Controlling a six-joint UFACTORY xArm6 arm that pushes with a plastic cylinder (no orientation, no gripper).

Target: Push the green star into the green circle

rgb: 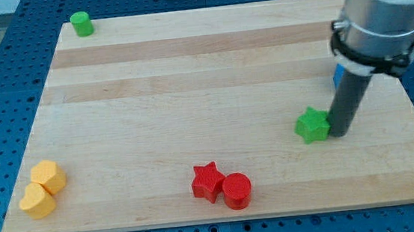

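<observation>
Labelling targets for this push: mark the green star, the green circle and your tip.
green star (312,125), camera view, top face.
green circle (82,23), camera view, top face.
my tip (340,131), camera view, rod's lower end.

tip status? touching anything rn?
No gripper, just the rod. My tip sits at the green star's right edge in the view, apparently touching it, holding nothing. The green circle is at the far top left.
</observation>
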